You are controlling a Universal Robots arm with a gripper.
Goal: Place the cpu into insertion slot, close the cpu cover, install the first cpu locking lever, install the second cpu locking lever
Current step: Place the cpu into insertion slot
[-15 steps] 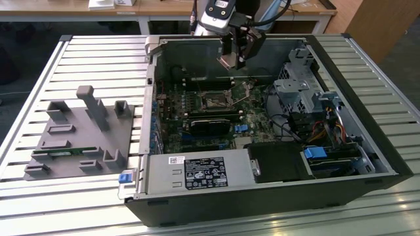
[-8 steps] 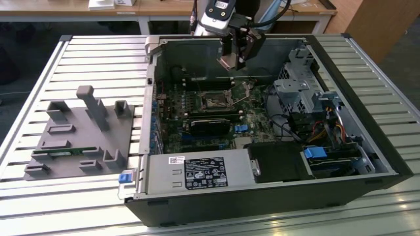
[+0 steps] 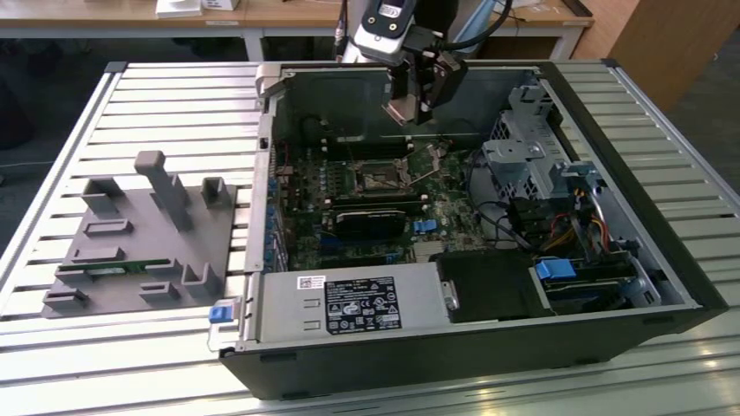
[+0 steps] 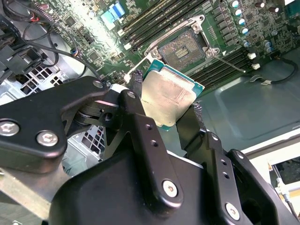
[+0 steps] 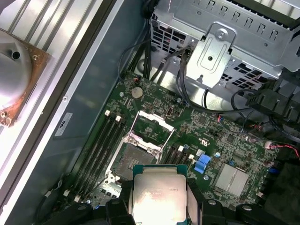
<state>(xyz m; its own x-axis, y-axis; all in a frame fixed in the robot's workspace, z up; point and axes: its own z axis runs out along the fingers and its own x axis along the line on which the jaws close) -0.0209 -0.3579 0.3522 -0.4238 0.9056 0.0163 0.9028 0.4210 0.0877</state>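
My gripper (image 3: 414, 106) hangs inside the open computer case, above the motherboard, shut on the cpu (image 4: 171, 101). The cpu is a flat square chip with a dull silvery top, pinched by its edges between the two black fingers (image 4: 136, 82). In the first wrist view the cpu (image 5: 159, 197) sits between the fingers, with the bare insertion slot (image 5: 133, 161) on the board just beyond it. The cpu cover (image 5: 151, 125), a thin silvery frame, stands swung open at the slot's far side. A thin wire lever (image 4: 230, 64) sticks out beside the slot (image 4: 185, 49).
A metal drive cage (image 3: 526, 156) with cables stands at the exterior view's right of the slot. Memory slots (image 5: 101, 145) flank the socket. A power supply (image 3: 347, 303) fills the case's near side. Outside the case lies a grey fixture (image 3: 139, 234) on the slatted table.
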